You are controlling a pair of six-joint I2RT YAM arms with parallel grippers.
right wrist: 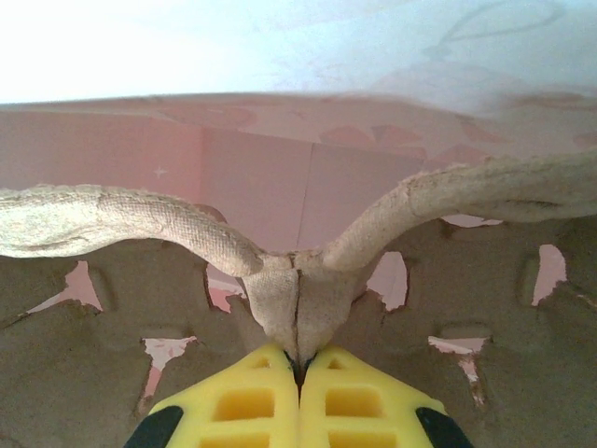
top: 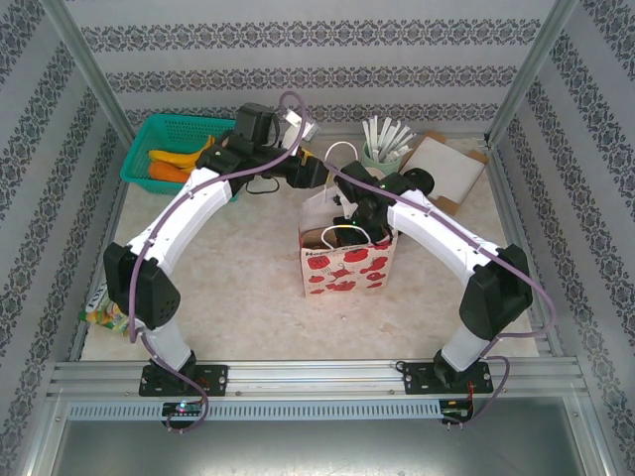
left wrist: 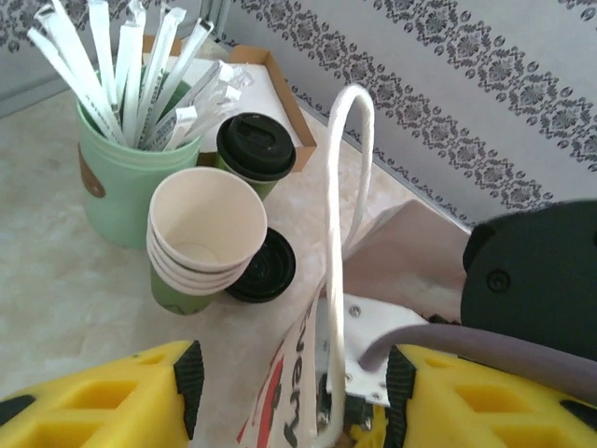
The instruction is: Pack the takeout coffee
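Observation:
The takeout coffee (left wrist: pixel 255 149), a dark green cup with a black lid, stands on the table beside the pale green holder of white sticks (left wrist: pixel 117 177). The paper bag (top: pixel 347 266), white with red prints, stands upright mid-table. My left gripper (left wrist: pixel 294 392) hovers over the bag's far rim, its yellow fingers (left wrist: pixel 103 397) apart, with the white loop handle (left wrist: pixel 338 233) rising between them, untouched. My right gripper (right wrist: pixel 298 359) is shut on a brown cardboard holder inside the bag, pinching it. In the top view both grippers, left (top: pixel 316 171) and right (top: pixel 349 220), sit at the bag's mouth.
A stack of cream cups (left wrist: pixel 205 233) and a loose black lid (left wrist: pixel 266 266) sit in front of the coffee. A cardboard tray (top: pixel 444 169) lies back right, a green basket (top: pixel 174 149) with fruit back left. A snack packet (top: pixel 99 315) lies at the left edge.

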